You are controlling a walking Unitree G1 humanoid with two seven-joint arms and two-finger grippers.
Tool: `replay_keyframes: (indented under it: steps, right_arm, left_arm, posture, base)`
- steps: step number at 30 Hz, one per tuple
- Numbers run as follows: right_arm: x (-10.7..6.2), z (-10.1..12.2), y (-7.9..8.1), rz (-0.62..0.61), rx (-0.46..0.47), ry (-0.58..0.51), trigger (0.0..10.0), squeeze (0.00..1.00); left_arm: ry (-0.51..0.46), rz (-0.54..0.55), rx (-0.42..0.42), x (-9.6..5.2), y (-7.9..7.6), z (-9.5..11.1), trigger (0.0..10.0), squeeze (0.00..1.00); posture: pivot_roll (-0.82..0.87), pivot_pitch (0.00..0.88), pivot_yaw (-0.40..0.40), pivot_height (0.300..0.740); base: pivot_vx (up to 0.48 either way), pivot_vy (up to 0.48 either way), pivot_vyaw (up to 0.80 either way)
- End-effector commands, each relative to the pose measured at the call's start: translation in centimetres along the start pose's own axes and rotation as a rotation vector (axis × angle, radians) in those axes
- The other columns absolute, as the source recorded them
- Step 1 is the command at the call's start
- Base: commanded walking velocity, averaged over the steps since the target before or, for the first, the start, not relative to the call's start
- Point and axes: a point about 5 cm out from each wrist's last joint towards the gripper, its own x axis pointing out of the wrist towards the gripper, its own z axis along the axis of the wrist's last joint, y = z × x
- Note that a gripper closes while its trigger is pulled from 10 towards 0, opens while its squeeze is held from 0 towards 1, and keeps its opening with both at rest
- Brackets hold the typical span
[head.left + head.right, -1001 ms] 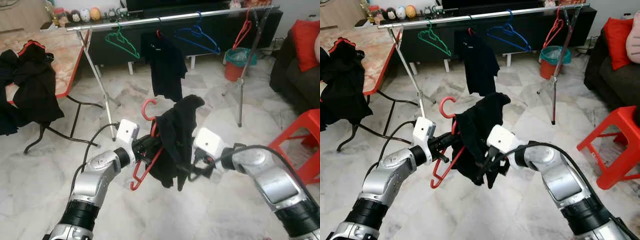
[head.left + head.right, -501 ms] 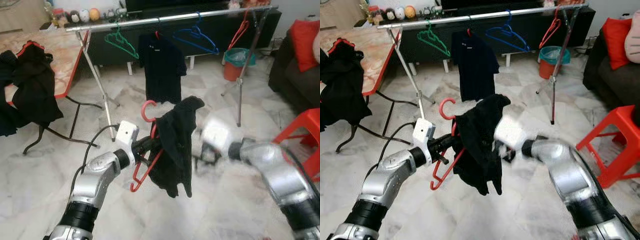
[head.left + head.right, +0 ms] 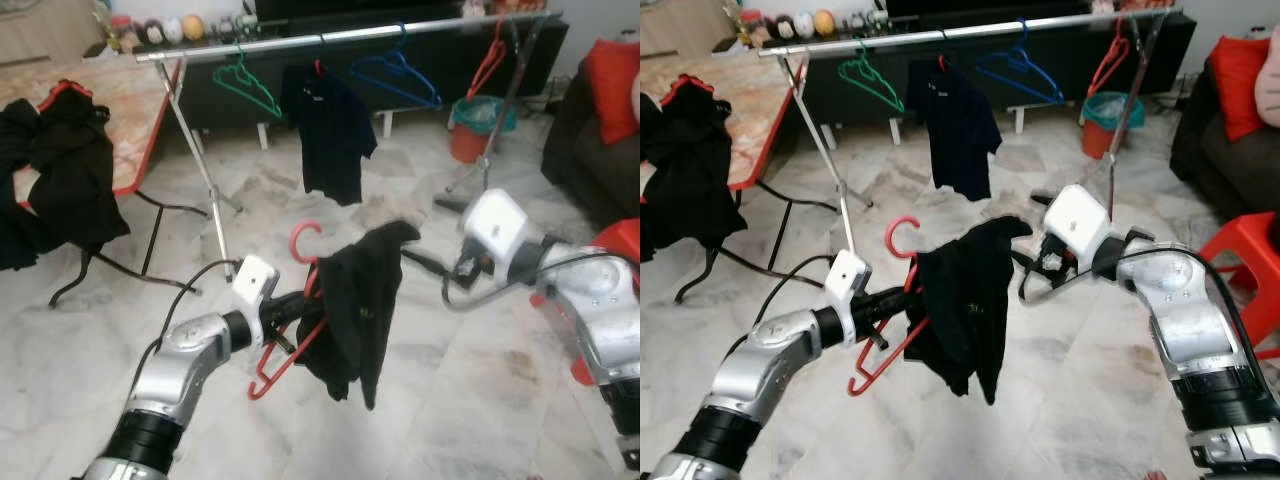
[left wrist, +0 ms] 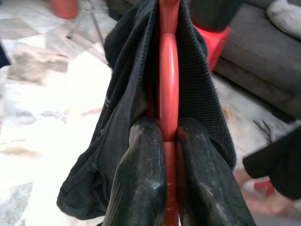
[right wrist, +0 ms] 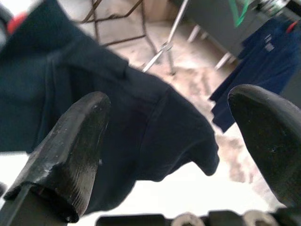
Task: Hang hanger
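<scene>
A red hanger (image 3: 283, 358) with a black garment (image 3: 355, 300) draped over it is held out in front of me. My left gripper (image 3: 290, 308) is shut on the hanger's red bar, with both fingers (image 4: 141, 174) pressed against it. My right gripper (image 3: 425, 265) is open, just right of the garment's upper corner and apart from it. In the right wrist view the garment (image 5: 117, 117) lies beyond the spread fingers. Farther back, the metal rail (image 3: 350, 35) carries a green hanger (image 3: 243, 85), a dark shirt (image 3: 330, 125), a blue hanger (image 3: 395, 75) and another red hanger (image 3: 490, 60).
A red-edged table (image 3: 140, 120) with black clothes (image 3: 60, 170) stands on the left. The rack's slanted legs (image 3: 205, 190) reach the marble floor. A bin (image 3: 475, 125) stands behind the rack, with a dark sofa (image 3: 590, 130) and a red stool (image 3: 620, 240) to the right.
My right gripper has let go of the garment and pulled back up and to the right, now open. The garment hangs freely on the hanger in my left gripper.
</scene>
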Motion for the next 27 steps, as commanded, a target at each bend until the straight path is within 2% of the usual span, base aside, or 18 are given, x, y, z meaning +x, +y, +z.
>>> replay_keyframes:
  steps: [1,3,9,12,14,20,27]
  right_arm:
    - [-0.3,-0.2,-0.4,0.045,-0.015,0.010,10.0,0.00]
    - [-0.9,-1.1,0.5,0.186,-0.022,0.043,10.0,0.00]
    - [-1.1,-1.2,1.1,0.289,-0.015,0.026,10.0,0.00]
    - [-1.2,-1.1,2.1,0.445,-0.009,0.023,10.0,0.00]
    - [-1.1,-1.0,2.5,0.512,-0.012,0.021,10.0,0.00]
    - [-0.2,-0.3,3.3,0.631,-0.001,-0.010,10.0,0.00]
    - [0.7,-0.5,4.4,0.738,-0.003,0.002,10.0,0.00]
  left_arm:
    - [-0.006,-0.054,0.058,-0.2,-0.3,1.1,10.0,0.00]
    - [0.022,-0.112,0.080,-0.5,-0.4,1.1,10.0,0.00]
    - [0.060,-0.211,0.096,-0.7,-0.9,1.0,10.0,0.00]
    - [0.110,-0.321,0.122,-0.7,-1.7,0.9,10.0,0.00]
    - [0.115,-0.354,0.123,-0.6,-2.0,0.9,10.0,0.00]
    - [0.157,-0.424,0.151,-0.6,-2.0,0.9,10.0,0.00]
    - [0.170,-0.467,0.166,-0.6,-2.3,1.1,10.0,0.00]
  posture:
    - [-0.09,0.050,0.047,0.740]
    - [-0.09,0.048,0.047,0.740]
    - [-0.09,0.043,0.043,0.740]
    - [-0.09,0.040,0.045,0.740]
    - [-0.09,0.038,0.040,0.740]
    - [-0.08,0.030,0.036,0.740]
    - [-0.07,0.018,0.020,0.740]
  base:
    - [0.000,0.000,0.00]
    - [0.000,0.000,0.00]
    - [0.000,0.000,0.00]
    - [0.000,0.000,0.00]
    - [0.000,0.000,0.00]
    - [0.000,0.000,0.00]
    - [0.000,0.000,0.00]
